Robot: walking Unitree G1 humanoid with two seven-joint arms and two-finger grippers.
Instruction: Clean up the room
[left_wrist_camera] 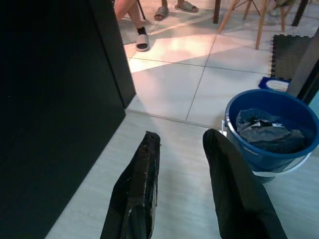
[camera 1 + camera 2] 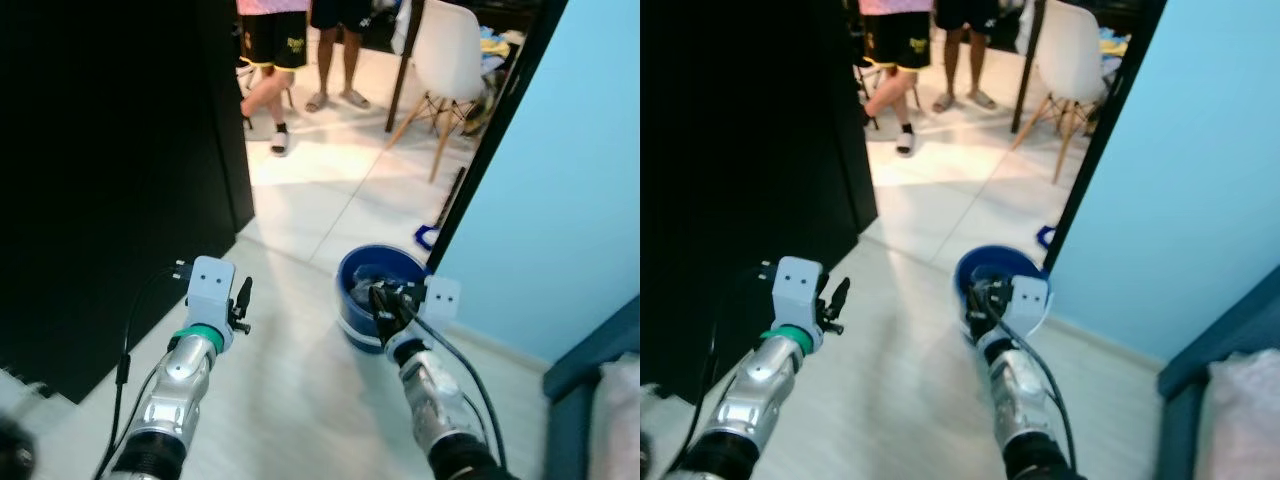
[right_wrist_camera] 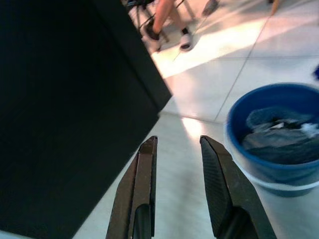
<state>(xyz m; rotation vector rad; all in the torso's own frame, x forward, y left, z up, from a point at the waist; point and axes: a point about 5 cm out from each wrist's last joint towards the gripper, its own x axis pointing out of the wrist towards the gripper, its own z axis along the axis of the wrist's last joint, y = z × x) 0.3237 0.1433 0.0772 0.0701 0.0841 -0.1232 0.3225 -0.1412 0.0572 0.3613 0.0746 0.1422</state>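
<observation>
Both grippers are held out empty over the pale floor [image 2: 290,400], and the trouble I would expect starts right at the fingertips. The right gripper [image 3: 177,189] has its fingers parted by a moderate gap with nothing between them, and the blue bucket [image 2: 378,297] stands just ahead of them and off to one side, near but not touching; if that arm swings or the robot steps forward carelessly, I judge the fingers or wrist could clip the rim and tip the bucket, spilling the dark crumpled stuff [image 1: 266,132] inside, which looks like a bag or cloth, though the blur leaves that unsure. The left gripper [image 1: 182,191] is likewise spread apart and empty, with the bucket further off beyond its tips toward the right arm's side, well clear of contact. On the other side of the left fingers the black cabinet [image 2: 110,170] runs close alongside, so a wide turn might scrape that arm against it. Beyond the bucket, the doorway opens onto tiles where a chair [image 2: 445,60] stands and people's legs [image 2: 275,90] are seen; walking through there risks crowding them.
</observation>
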